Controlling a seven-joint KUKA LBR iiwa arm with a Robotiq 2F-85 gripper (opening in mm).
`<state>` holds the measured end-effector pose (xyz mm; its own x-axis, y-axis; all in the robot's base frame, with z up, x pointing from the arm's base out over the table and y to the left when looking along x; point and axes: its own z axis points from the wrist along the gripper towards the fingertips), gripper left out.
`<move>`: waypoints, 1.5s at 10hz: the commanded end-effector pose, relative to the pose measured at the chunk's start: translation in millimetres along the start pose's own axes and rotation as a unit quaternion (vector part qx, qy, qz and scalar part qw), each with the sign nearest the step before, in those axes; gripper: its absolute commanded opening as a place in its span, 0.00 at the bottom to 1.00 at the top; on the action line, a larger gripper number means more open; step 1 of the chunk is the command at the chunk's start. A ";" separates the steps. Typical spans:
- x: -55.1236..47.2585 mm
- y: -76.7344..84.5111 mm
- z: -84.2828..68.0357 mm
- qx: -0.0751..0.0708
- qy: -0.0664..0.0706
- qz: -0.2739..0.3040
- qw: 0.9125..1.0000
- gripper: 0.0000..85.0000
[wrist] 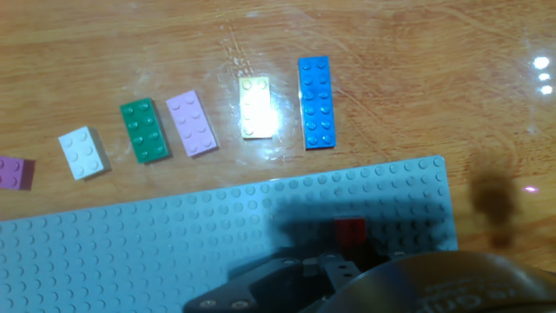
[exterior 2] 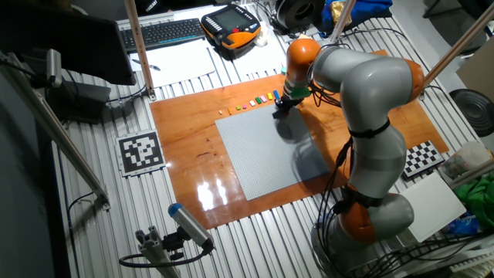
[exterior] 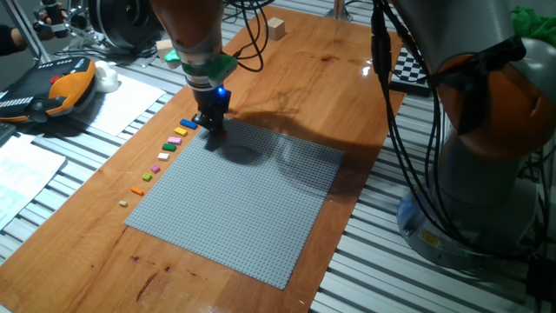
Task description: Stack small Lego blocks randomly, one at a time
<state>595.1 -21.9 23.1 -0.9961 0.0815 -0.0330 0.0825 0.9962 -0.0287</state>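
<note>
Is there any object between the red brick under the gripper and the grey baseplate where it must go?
Nothing visible. In the hand view the small red Lego brick sits at the gripper right over bare studs of the big grey studded baseplate; the other bricks lie on the wood beyond its edge.

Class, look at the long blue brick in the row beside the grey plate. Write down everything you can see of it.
The blue brick is a long, narrow piece of shiny plastic with two rows of round studs on top. It lies flat, studs up, on the wooden table, last in the row, next to the yellow brick but apart from it. It sits just off the grey plate, near its corner. Nothing touches it except the table.
</note>
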 end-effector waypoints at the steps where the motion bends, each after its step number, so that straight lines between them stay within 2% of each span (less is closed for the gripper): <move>1: -0.7 -1.4 0.5 0.000 -0.001 0.000 1.000 0.00; 4: -2.0 -0.9 0.7 0.006 -0.003 -0.002 1.000 0.00; 10: -0.6 -3.1 1.4 -0.007 -0.001 0.002 1.000 0.00; 12: -0.4 -2.8 -1.4 -0.005 -0.001 0.005 1.000 0.00; 13: -0.6 -2.3 -2.2 -0.003 -0.001 0.007 1.000 0.20; 15: -0.7 -1.2 -4.1 0.001 0.000 0.007 1.000 0.20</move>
<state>592.7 -22.4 24.5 -0.9949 0.0968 -0.0276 0.0976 0.9948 -0.0302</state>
